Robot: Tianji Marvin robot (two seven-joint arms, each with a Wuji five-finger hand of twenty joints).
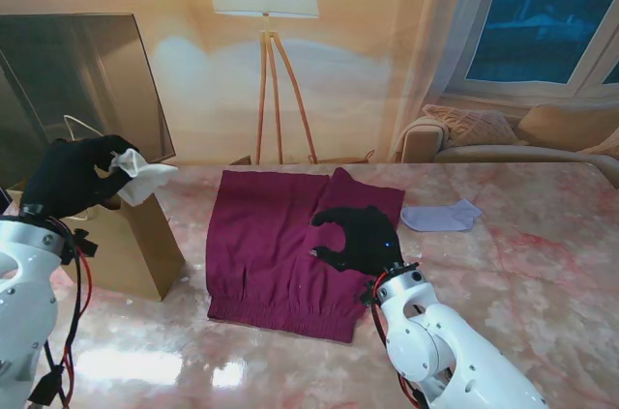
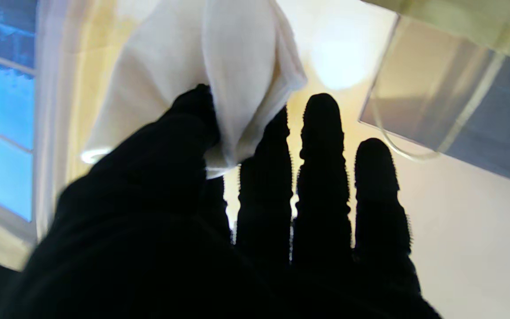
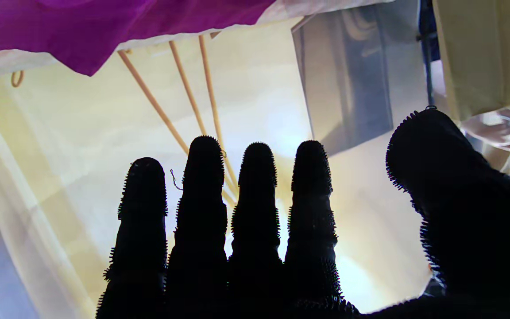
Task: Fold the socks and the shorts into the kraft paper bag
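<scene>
Sock in left hand hides the bag's opening.

A home living room: a tripod floor lamp, sofa and window.

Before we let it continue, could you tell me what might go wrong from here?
1. The left hand pinches the white folded sock over the brown kraft paper bag's edge; released now, it might land outside.
2. The right hand hovers open over the maroon shorts, which are still unfolded; lowering it could drag them.
</scene>
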